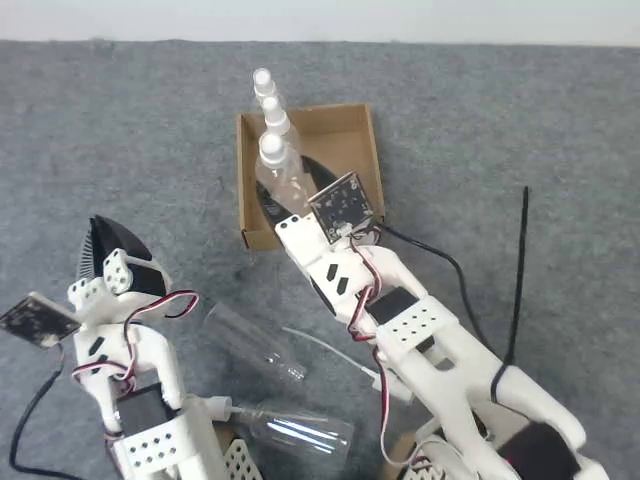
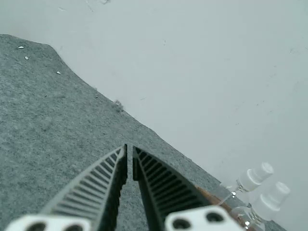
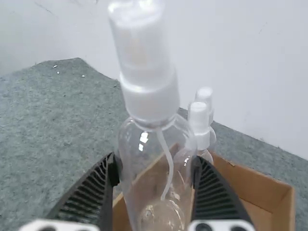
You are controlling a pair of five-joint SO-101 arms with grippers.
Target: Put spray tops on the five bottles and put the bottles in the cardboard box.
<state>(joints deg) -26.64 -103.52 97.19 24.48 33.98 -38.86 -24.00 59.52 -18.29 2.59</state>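
The cardboard box (image 1: 352,135) stands open at the back of the grey mat. Two clear bottles with white spray tops (image 1: 275,115) stand upright along its left wall. A third capped bottle (image 1: 280,170) (image 3: 147,144) stands upright at the box's near left corner, with my right gripper (image 1: 290,190) (image 3: 154,166) shut on its body. The other two bottles (image 3: 199,125) rise just behind it. My left gripper (image 1: 100,232) (image 2: 129,151) is shut on nothing, raised over the mat left of the box, with two bottle tops (image 2: 264,185) far off.
A clear bottle with no top (image 1: 245,338) lies on the mat between the arms. Another bottle (image 1: 300,430) lies near the front edge with a white top at its neck. A loose spray top's thin tube (image 1: 325,345) lies beside the right arm. A black cable (image 1: 518,270) runs on the right.
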